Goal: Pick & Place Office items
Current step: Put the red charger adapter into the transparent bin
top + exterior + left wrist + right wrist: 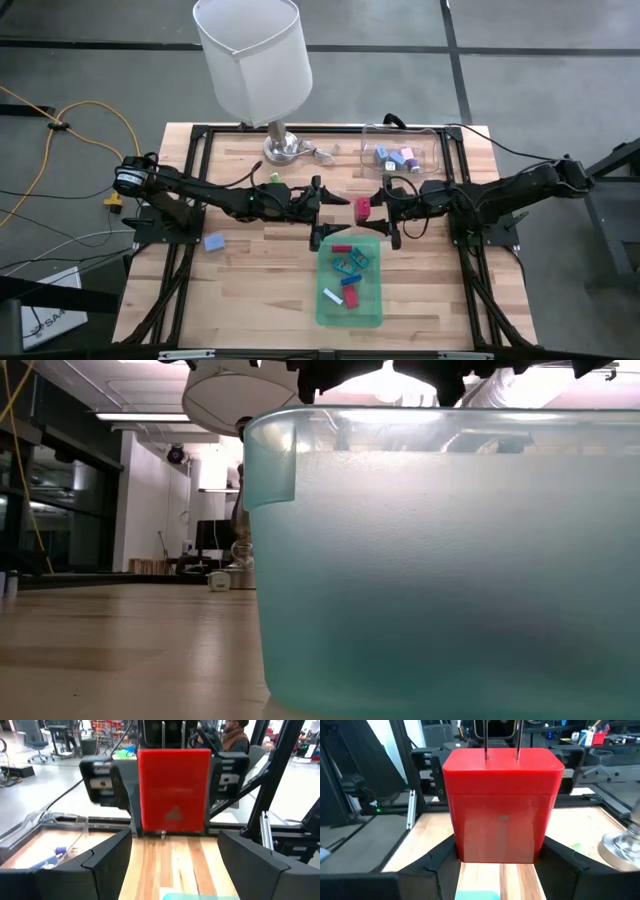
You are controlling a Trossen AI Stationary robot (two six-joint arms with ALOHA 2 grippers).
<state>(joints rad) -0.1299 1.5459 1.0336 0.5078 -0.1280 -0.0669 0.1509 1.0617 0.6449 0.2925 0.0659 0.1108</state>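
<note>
Wooden slats make up our tabletop point(260, 260), pale butcher-block with a dark frame around it, and a white fabric-shaded lamp point(252, 60) on a shiny metal base stands at the far edge. We see both arms meeting over the middle, just behind the green translucent tray point(350, 312), which already holds several small pieces in red, blue, teal and white. Between the two grippers sits a red block point(364, 208), smooth, glossy plastic with rounded corners. The right gripper point(500, 857) has its fingers closed around the block's lower half, wide apart only because the block is wide; the right wrist view shows the dark fingers pressed to its sides. The left gripper point(172, 855) faces it from the opposite side with its fingers partly open and nothing between them; the block stands beyond its fingertips, apart from them. The block is held high, so it clears the tray's rim. A clear plastic container point(400, 148) at the far right holds a few blue and pink pieces, and one pale blue piece point(213, 242) lies alone on the wood near the left arm. From table height the tray's frosted teal wall fills the view.
</note>
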